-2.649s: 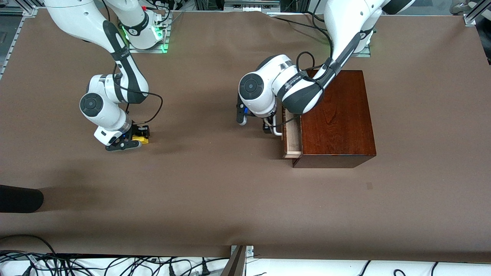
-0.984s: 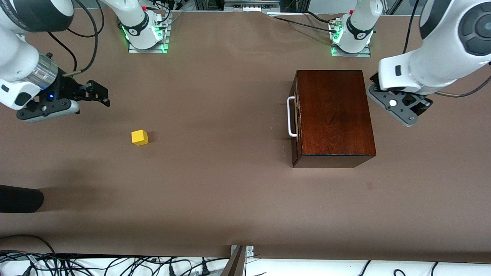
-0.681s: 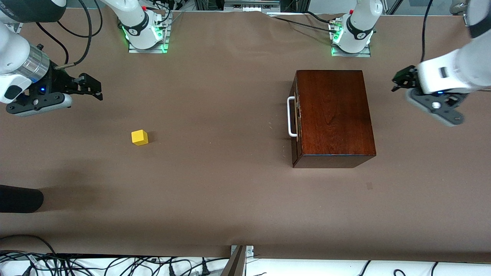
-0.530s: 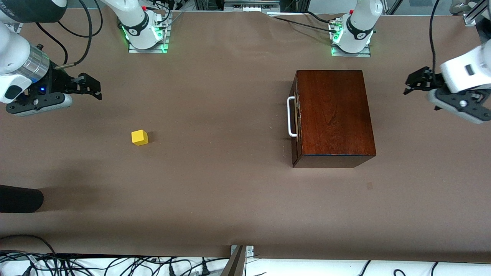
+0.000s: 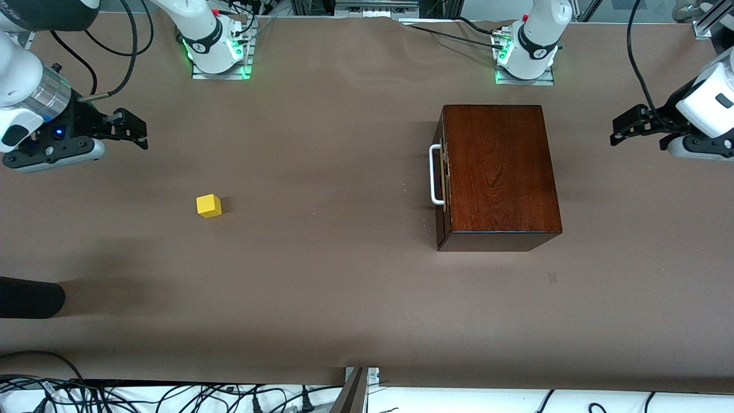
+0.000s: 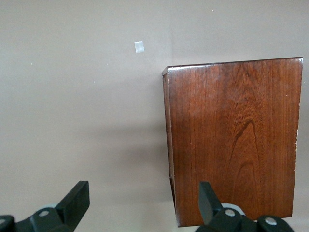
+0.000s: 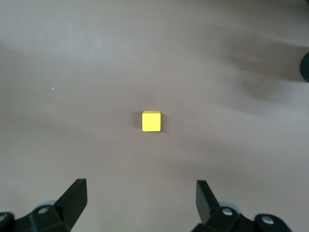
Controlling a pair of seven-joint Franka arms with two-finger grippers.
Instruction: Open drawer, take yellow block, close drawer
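Note:
The yellow block (image 5: 209, 205) lies free on the brown table toward the right arm's end; it also shows in the right wrist view (image 7: 151, 121). The dark mahogany box (image 5: 499, 172) stands toward the left arm's end, with the drawer (image 5: 442, 172) shut flush and its white handle (image 5: 434, 175) free. My right gripper (image 5: 136, 131) (image 7: 141, 198) is open and empty, raised over the table's right-arm end, apart from the block. My left gripper (image 5: 618, 131) is open and empty, raised beside the box (image 6: 236, 140) at the left arm's end (image 6: 142, 200).
A black rounded object (image 5: 28, 297) juts in at the right arm's end, nearer the front camera than the block. A small tape mark (image 5: 551, 278) lies on the table near the box. Cables (image 5: 172, 396) run along the front edge.
The drawer has gone from slightly open to shut. The left gripper left the handle and the right gripper released the block; both arms have drawn back to the table's ends.

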